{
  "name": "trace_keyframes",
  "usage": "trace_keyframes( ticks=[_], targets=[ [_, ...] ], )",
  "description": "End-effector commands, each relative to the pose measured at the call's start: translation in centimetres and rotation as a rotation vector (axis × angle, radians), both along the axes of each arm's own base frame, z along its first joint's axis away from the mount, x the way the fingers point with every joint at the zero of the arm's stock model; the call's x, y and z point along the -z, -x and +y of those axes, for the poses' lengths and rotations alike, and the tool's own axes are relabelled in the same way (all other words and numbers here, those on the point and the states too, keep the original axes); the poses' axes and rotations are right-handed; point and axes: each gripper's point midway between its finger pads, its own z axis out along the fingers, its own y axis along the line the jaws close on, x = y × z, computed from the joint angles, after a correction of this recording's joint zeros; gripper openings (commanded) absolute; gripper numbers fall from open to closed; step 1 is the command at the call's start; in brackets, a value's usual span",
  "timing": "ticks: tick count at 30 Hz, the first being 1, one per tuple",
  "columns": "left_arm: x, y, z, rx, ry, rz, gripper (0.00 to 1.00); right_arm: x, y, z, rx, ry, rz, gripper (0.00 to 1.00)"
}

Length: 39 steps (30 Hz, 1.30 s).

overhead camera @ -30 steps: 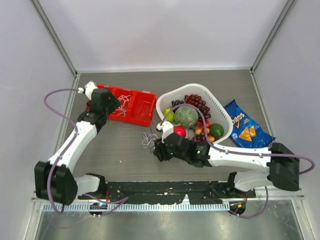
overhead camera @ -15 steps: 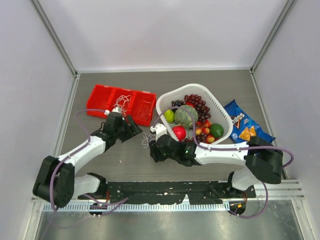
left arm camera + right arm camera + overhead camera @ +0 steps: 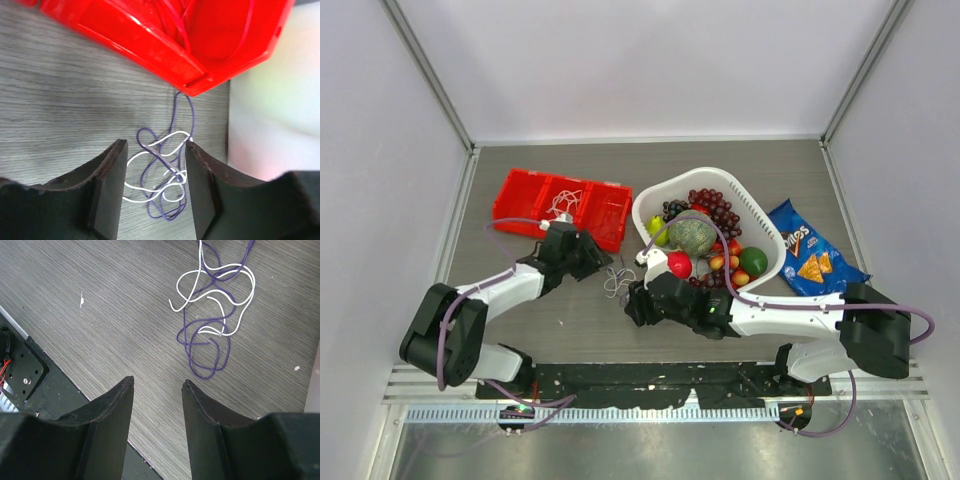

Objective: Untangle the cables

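Observation:
A small tangle of thin white and purple cables [image 3: 617, 280] lies on the table between the red tray and the white basket. My left gripper [image 3: 599, 263] is just left of it. In the left wrist view the cables [image 3: 165, 172] lie loose on the wood between the open fingers [image 3: 107, 190] of the left gripper [image 3: 154, 143]; nothing is clamped. My right gripper [image 3: 632, 300] is just below the tangle. In the right wrist view the right gripper [image 3: 158, 381] is open and empty, with the cables [image 3: 212, 325] ahead of its tips. More thin cables [image 3: 563, 203] lie in the red tray.
The red tray [image 3: 525, 190] sits at the back left, and its corner [image 3: 200, 75] is close ahead of the left fingers. A white basket [image 3: 755, 215] of fruit stands right of the tangle. A blue chip bag [image 3: 810, 255] lies further right. The table's front edge [image 3: 55, 375] is near the right gripper.
My left arm has swung from over the red tray down and to the right, to the tangle on the table, and its jaws have narrowed. The right arm has barely shifted.

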Motion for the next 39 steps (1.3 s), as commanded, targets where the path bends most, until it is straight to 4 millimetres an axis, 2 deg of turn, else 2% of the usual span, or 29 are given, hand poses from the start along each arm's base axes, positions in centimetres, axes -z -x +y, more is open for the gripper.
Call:
trace_keyframes(
  ticks=[1,5,8,12,17,24,31,37,39],
  targets=[
    [-4.3,-1.7,-0.9,-0.027,0.015,-0.13,0.56,-1.9,-0.4,1.0,0.003,-0.061,-0.035,0.49],
    [-5.1,-0.6,-1.8,-0.007,0.028,-0.136,0.58,-1.8,-0.5,1.2,0.0,-0.06,-0.036,0.49],
    [-5.1,-0.4,-1.6,-0.02,-0.001,-0.125,0.45,-1.7,-0.4,1.3,-0.005,-0.058,-0.032,0.48],
    [-5.2,-0.2,-2.0,-0.019,0.01,-0.091,0.38,-2.0,-0.3,1.2,-0.007,-0.066,-0.034,0.48],
    [-4.8,0.2,-1.8,-0.042,-0.016,-0.077,0.38,-2.5,-0.3,0.9,0.001,-0.078,-0.041,0.48],
    [-3.9,0.5,-2.5,-0.046,-0.016,-0.044,0.39,-2.7,-0.4,0.8,0.003,-0.083,-0.042,0.48],
    [-3.2,0.2,-2.8,-0.04,-0.035,-0.045,0.34,-2.6,-0.3,0.8,0.001,-0.088,-0.04,0.47],
    [-2.7,0.0,-3.1,-0.035,-0.041,-0.045,0.24,-2.5,-0.3,0.7,0.007,-0.087,-0.043,0.47],
    [-2.7,-0.1,-3.1,-0.032,-0.047,-0.051,0.15,-2.3,-0.4,0.8,0.008,-0.083,-0.044,0.47]
  ],
)
